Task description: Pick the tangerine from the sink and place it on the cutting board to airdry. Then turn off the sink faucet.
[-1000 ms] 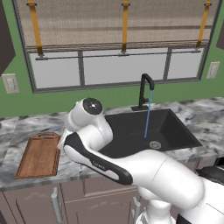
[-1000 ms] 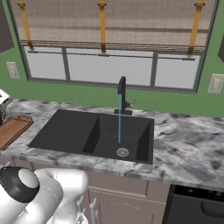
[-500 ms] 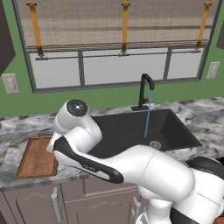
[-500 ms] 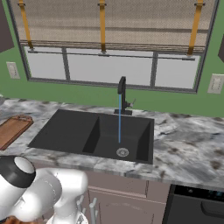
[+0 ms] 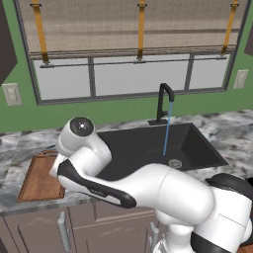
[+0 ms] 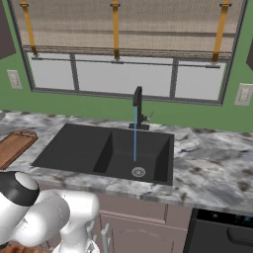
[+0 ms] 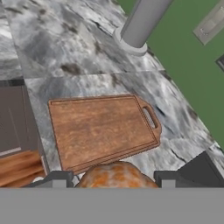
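Hand view, L to R: drawer fronts at the far left edge, a wood-grain floor strip point(image 7: 17, 168) below them, then grey marbled counter point(image 7: 52, 48). The cutting board point(image 7: 103, 130) lies flat on that counter, just ahead of the fingertips and slightly left of centre, handle cut-out on its right short end. Board surface is bare. Beyond it, up and right of the hand, a grey cylinder point(image 7: 142, 19) stands on a round base on the counter; can't tell what it is, top is cropped. Green wall point(image 7: 188, 74) fills the right side, w/ a pale wall plate point(image 7: 211, 24) at the upper right.

Gripper point(image 7: 114, 180): both dark finger tips rise at the bottom, one each side of the tangerine point(image 7: 114, 176), which sits clamped between them, so the hand is closed on the fruit. Fruit is above the near edge of the board, not on it; whether it overhangs the wood or the counter strip in front is hard to judge from this angle.

Base views, L to R: board point(image 5: 42, 175) on the counter left of the sink point(image 5: 143, 148), arm's white links bending over toward it, hiding the board's right edge. Sink basin is black, drain near the right end. Sink faucet point(image 5: 163, 101) stands behind the basin, a thin blue stream falling from its spout to the drain, so water is on. Right base view: same board corner point(image 6: 15, 146) at the far left, sink point(image 6: 89, 148) centre, faucet point(image 6: 138, 106) behind w/ stream running.
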